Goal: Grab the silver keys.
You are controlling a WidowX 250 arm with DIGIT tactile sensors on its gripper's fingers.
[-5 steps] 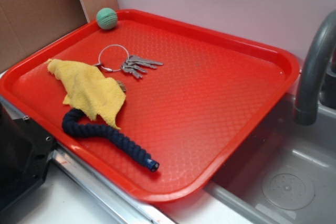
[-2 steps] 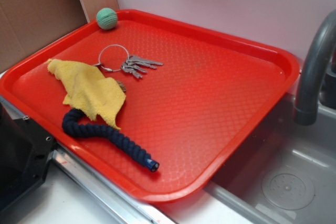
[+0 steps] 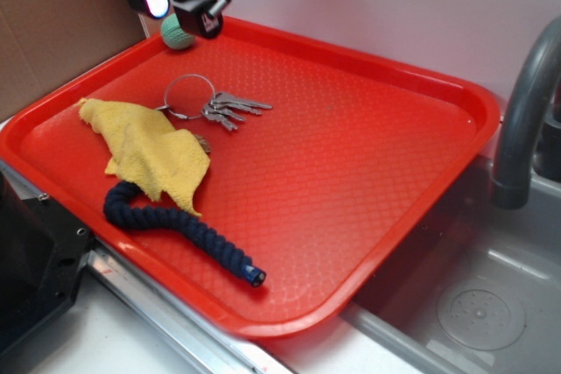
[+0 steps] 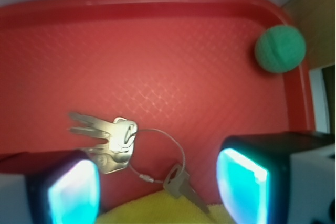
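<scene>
The gripper (image 3: 173, 8) has just come into view above the far left corner of the red tray (image 3: 368, 67), its jaws spread wide and empty. The silver keys (image 3: 230, 109) lie untouched in the tray's left part, beside the yellow cloth (image 3: 145, 148). I judge the approach is beginning.

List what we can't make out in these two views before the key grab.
- Green ball: exterior, partly hidden behind the gripper.
- Blue rope: exterior, upper end disappears under the yellow cloth.
- Silver keys: wrist, blurred; lower part hidden by the left finger.
- Faucet: exterior, cut off by the right edge.
</scene>
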